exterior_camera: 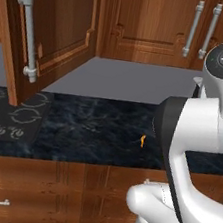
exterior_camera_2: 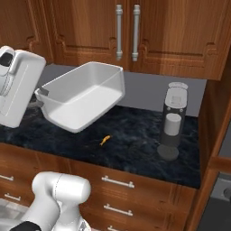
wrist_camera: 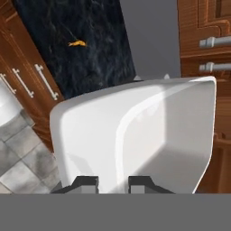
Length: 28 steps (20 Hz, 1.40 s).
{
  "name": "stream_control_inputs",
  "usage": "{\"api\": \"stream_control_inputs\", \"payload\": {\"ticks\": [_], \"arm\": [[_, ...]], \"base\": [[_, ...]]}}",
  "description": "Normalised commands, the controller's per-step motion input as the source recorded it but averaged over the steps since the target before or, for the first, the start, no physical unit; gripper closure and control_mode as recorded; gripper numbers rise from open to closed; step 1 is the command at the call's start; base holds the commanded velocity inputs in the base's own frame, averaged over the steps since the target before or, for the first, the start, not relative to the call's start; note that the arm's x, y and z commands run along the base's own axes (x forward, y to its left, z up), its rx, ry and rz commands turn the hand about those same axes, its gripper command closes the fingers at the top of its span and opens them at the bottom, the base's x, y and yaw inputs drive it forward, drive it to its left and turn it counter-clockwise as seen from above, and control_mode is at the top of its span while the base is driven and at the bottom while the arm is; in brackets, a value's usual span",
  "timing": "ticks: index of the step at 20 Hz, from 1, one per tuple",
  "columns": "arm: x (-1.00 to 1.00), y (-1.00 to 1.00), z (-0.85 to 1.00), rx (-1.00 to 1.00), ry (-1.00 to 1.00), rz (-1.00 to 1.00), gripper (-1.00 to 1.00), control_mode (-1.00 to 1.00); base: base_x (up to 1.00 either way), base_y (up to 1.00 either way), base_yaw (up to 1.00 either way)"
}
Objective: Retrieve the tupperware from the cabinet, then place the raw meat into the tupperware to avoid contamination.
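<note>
Your tub point(exterior_camera_2: 85, 97) hung tilted in the air above the dark counter point(exterior_camera_2: 135, 135), its near wall pinched in your closed gripper point(wrist_camera: 113, 182), the orange meat sliver point(exterior_camera_2: 104, 140) lay on the counter just below it, the cabinet door point(exterior_camera: 50, 28) stood open at left.

hand point(wrist_camera: 113, 182) clamped on tupperware point(wrist_camera: 135, 135) rim
</note>
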Motion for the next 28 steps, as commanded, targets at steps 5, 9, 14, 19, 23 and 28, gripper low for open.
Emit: {"api": "stream_control_inputs", "payload": {"ticks": [5, 9, 14, 19, 23, 28], "arm": [[0.0, 0.0, 0.0, 0.0, 0.0, 0.0, 1.0, 1.0], [0.0, 0.0, 0.0, 0.0, 0.0, 0.0, 1.0, 1.0], [0.0, 0.0, 0.0, 0.0, 0.0, 0.0, 1.0, 1.0], [0.0, 0.0, 0.0, 0.0, 0.0, 0.0, 1.0, 1.0], [0.0, 0.0, 0.0, 0.0, 0.0, 0.0, 1.0, 1.0], [0.0, 0.0, 0.0, 0.0, 0.0, 0.0, 1.0, 1.0]], "base": [[0.37, -0.23, 0.03], [0.36, -0.21, 0.03], [0.35, -0.2, 0.02], [0.32, -0.17, 0.02], [0.25, -0.11, 0.02], [0.25, -0.1, 0.01]]}}
